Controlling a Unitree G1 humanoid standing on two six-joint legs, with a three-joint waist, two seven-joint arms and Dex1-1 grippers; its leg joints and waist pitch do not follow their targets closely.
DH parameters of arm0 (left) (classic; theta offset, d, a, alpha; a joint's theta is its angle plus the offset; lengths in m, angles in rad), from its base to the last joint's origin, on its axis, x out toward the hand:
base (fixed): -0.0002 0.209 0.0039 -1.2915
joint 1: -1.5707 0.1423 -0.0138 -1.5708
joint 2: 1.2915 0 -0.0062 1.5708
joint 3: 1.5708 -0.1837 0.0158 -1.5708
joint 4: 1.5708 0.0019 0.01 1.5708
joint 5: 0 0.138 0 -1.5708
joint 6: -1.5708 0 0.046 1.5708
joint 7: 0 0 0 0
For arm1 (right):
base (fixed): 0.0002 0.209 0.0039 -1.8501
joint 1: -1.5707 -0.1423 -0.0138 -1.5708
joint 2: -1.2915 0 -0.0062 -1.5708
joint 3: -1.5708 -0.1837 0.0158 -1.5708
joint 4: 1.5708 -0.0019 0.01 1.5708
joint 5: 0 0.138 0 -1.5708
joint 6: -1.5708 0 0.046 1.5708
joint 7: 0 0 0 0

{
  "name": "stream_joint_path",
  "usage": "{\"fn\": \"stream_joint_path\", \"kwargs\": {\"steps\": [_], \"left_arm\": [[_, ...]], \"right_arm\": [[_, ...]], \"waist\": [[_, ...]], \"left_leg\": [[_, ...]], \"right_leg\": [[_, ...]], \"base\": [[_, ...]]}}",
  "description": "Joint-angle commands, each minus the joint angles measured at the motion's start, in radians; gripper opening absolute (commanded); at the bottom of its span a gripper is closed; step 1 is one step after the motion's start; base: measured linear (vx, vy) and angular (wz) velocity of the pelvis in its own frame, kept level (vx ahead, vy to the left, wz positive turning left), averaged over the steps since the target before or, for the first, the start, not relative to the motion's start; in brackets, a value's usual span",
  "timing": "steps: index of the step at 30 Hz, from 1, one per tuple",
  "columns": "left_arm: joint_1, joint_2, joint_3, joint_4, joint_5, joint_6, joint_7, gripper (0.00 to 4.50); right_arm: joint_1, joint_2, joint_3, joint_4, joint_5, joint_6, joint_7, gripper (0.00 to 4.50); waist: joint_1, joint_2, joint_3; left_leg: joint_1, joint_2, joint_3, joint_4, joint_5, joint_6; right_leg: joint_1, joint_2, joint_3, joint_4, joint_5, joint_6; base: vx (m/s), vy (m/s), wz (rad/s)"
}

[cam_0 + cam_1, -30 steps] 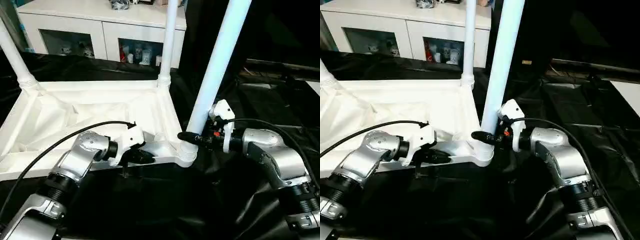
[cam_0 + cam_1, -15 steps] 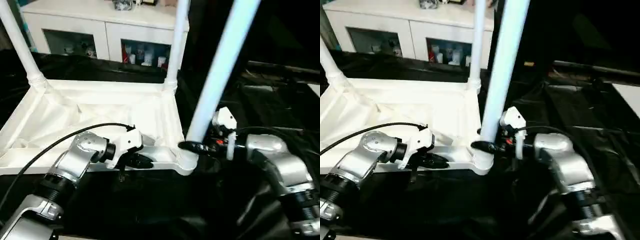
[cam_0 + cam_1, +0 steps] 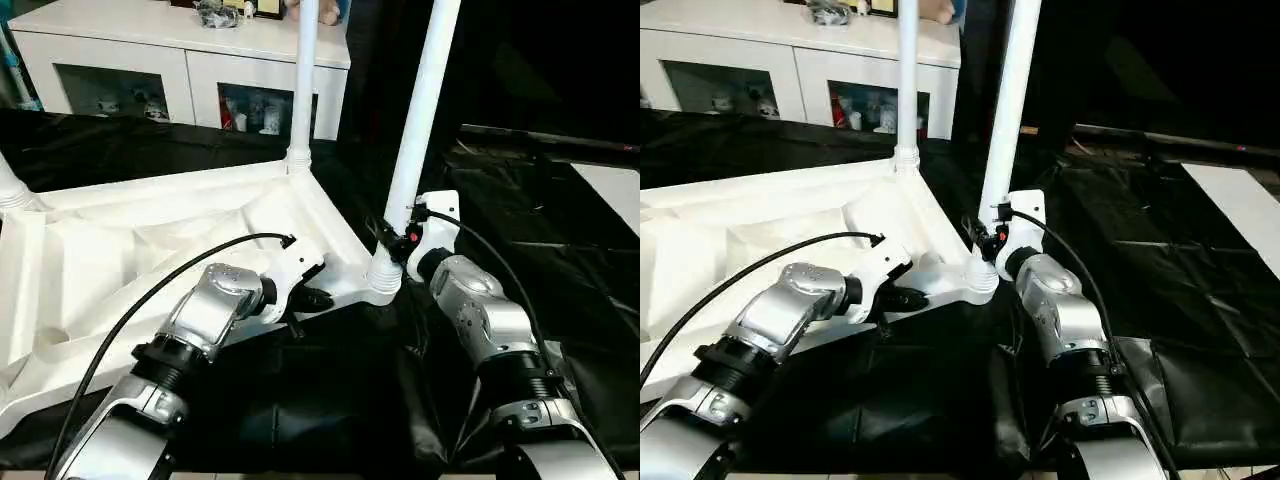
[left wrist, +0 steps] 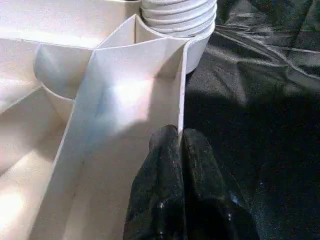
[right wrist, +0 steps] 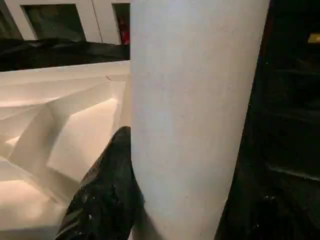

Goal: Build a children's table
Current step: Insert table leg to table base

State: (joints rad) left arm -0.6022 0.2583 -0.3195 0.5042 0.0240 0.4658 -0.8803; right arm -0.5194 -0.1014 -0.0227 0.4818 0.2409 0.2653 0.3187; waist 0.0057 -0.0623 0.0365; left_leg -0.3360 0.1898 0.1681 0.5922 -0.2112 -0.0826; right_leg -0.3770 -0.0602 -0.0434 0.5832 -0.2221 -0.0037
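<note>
With our left gripper (image 4: 179,150) pinching the inverted top's (image 3: 150,240) near rim and our right gripper (image 3: 393,240) clasping the near-right leg (image 3: 420,120), uneven force could unseat that leg.

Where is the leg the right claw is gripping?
The long white tapered tube leg stands in the near right corner socket of the upturned white plastic table top, right claw clamped just above the socket.

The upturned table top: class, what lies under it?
The table top lies on black sheeting, which spreads out around it. Whatever is beneath the top itself is covered, as is the surface under the sheeting.
</note>
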Motion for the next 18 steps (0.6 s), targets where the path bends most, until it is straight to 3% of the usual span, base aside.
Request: {"fn": "stream_joint_path", "kwargs": {"steps": [1,5,6,8,9,10,11,12,13,14,15,16,17,18], "left_arm": [[-0.04,0.03,0.055,0.04,0.053,-0.044,0.118,0.0],[-0.016,0.073,0.033,-0.026,0.055,-0.072,0.073,0.0],[-0.009,0.08,0.033,-0.046,0.047,-0.092,0.058,0.0],[0.004,0.084,0.048,-0.086,0.026,-0.111,0.043,0.0],[0.013,0.08,0.077,-0.121,-0.005,-0.158,0.032,0.0],[0.014,0.076,0.104,-0.14,-0.037,-0.135,0.022,0.0],[0.016,0.073,0.123,-0.157,-0.065,-0.12,0.007,0.44],[0.021,0.076,0.144,-0.192,-0.109,-0.118,-0.036,0.44],[0.022,0.077,0.146,-0.199,-0.116,-0.124,-0.046,0.55],[0.022,0.082,0.177,-0.233,-0.16,-0.097,-0.062,0.55],[0.022,0.083,0.182,-0.237,-0.166,-0.093,-0.064,0.61],[0.017,0.082,0.224,-0.268,-0.229,-0.055,-0.088,0.72],[0.005,0.07,0.279,-0.294,-0.325,-0.003,-0.124,0.92],[0.001,0.066,0.294,-0.302,-0.356,0.017,-0.135,0.92]], "right_arm": [[0.071,-0.005,0.008,0.036,-0.001,0.041,0.039,1.8],[0.088,-0.023,-0.017,-0.056,0.08,0.036,0.132,1.8],[0.09,-0.029,-0.024,-0.082,0.107,0.039,0.163,1.8],[0.092,-0.035,-0.041,-0.128,0.15,0.038,0.213,1.8],[0.088,-0.041,-0.062,-0.174,0.195,0.041,0.256,1.8],[0.085,-0.046,-0.069,-0.195,0.211,0.042,0.274,1.8],[0.082,-0.052,-0.072,-0.21,0.22,0.042,0.287,1.8],[0.074,-0.065,-0.073,-0.231,0.231,0.052,0.308,1.8],[0.073,-0.068,-0.073,-0.234,0.233,0.055,0.312,1.8],[0.061,-0.083,-0.073,-0.256,0.248,0.072,0.345,1.8],[0.059,-0.085,-0.074,-0.259,0.25,0.074,0.35,1.8],[0.047,-0.104,-0.065,-0.278,0.265,0.106,0.388,1.8],[0.038,-0.136,-0.03,-0.291,0.261,0.137,0.439,1.8],[0.036,-0.146,-0.017,-0.295,0.259,0.146,0.456,1.8]], "waist": [[-0.003,0.02,-0.027],[-0.006,0.02,-0.035],[-0.007,0.021,-0.035],[-0.006,0.023,-0.036],[-0.006,0.022,-0.043],[-0.004,0.022,-0.049],[-0.003,0.018,-0.055],[0.0,0.019,-0.057],[0.004,0.016,-0.065],[0.008,0.016,-0.068],[0.014,0.021,-0.069],[0.013,0.011,-0.068],[0.017,0.009,-0.067],[0.018,0.011,-0.066]], "left_leg": [[0.011,0.039,-0.024,-0.099,-0.448,-0.03],[-0.014,0.046,-0.025,-0.106,-0.34,-0.013],[-0.017,0.046,-0.025,-0.107,-0.334,-0.01],[-0.012,0.044,-0.02,-0.099,-0.332,-0.002],[-0.019,0.045,-0.015,-0.093,-0.272,0.01],[-0.02,0.045,-0.014,-0.089,-0.231,0.014],[-0.028,0.041,-0.008,-0.081,-0.141,0.036],[-0.03,0.041,-0.007,-0.076,-0.096,0.046],[-0.037,0.033,-0.002,-0.063,-0.005,0.077],[-0.035,0.033,0.0,-0.06,0.041,0.093],[-0.038,0.03,0.003,-0.053,0.098,0.124],[-0.039,0.026,0.008,-0.048,0.116,0.153],[-0.041,0.024,0.01,-0.046,0.117,0.171],[-0.042,0.023,0.009,-0.046,0.115,0.173]], "right_leg": [[0.0,-0.078,0.041,-0.093,-0.433,-0.132],[0.022,-0.079,0.042,-0.075,-0.314,-0.148],[0.022,-0.077,0.04,-0.074,-0.321,-0.149],[0.016,-0.08,0.043,-0.081,-0.355,-0.153],[0.023,-0.08,0.045,-0.076,-0.292,-0.172],[0.027,-0.079,0.046,-0.067,-0.233,-0.185],[0.032,-0.075,0.043,-0.052,-0.118,-0.211],[0.032,-0.075,0.043,-0.044,-0.063,-0.227],[0.037,-0.073,0.045,-0.026,0.073,-0.26],[0.036,-0.072,0.046,-0.018,0.151,-0.28],[0.034,-0.066,0.045,-0.005,0.28,-0.313],[0.034,-0.061,0.044,0.0,0.345,-0.328],[0.034,-0.061,0.043,0.003,0.366,-0.333],[0.035,-0.061,0.041,0.004,0.358,-0.337]], "base": [[0.0,0.0,0.0],[0.0,0.0,0.0],[0.0,0.0,0.0],[0.0,0.0,0.0],[0.0,0.0,0.0],[0.0,0.0,0.0],[0.0,0.0,0.0],[0.0,0.0,0.0],[0.056,-0.03,-0.02],[0.056,-0.03,-0.02],[0.059,-0.031,0.01],[0.0,0.0,0.0],[0.0,0.0,0.0],[0.0,0.0,0.0]]}}
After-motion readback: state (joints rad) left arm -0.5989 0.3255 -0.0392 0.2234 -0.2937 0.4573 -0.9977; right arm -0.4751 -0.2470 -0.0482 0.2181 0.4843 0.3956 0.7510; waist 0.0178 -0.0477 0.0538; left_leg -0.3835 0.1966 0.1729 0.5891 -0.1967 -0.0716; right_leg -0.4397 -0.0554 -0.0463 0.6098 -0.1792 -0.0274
